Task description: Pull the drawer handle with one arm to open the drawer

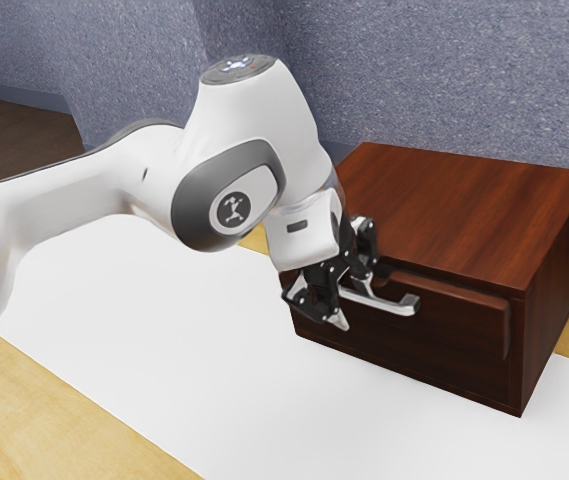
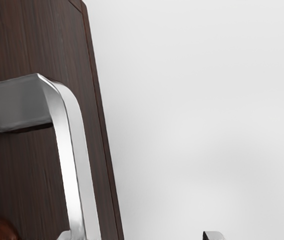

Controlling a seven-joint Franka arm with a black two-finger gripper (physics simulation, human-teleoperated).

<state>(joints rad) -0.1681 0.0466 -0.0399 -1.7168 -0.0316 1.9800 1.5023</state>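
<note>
A dark wooden cabinet [image 1: 464, 190] stands on the table at the exterior view's right. Its drawer front [image 1: 454, 325] stands out a little from the cabinet face and carries a silver bar handle [image 1: 389, 300]. My black gripper [image 1: 339, 298] is at the handle's end nearest the arm, one finger above the bar and one below it. In the wrist view the handle [image 2: 67, 150] runs along the drawer front [image 2: 32, 50] close under my hand. One fingertip [image 2: 214, 235] stands well apart from the bar. The gripper is open around the handle.
A white mat [image 1: 164, 330] covers the wooden table [image 1: 24, 420] in front of the cabinet. A grey-blue wall [image 1: 444, 70] rises behind the cabinet. The arm's white elbow [image 1: 234, 200] hangs just beside the cabinet.
</note>
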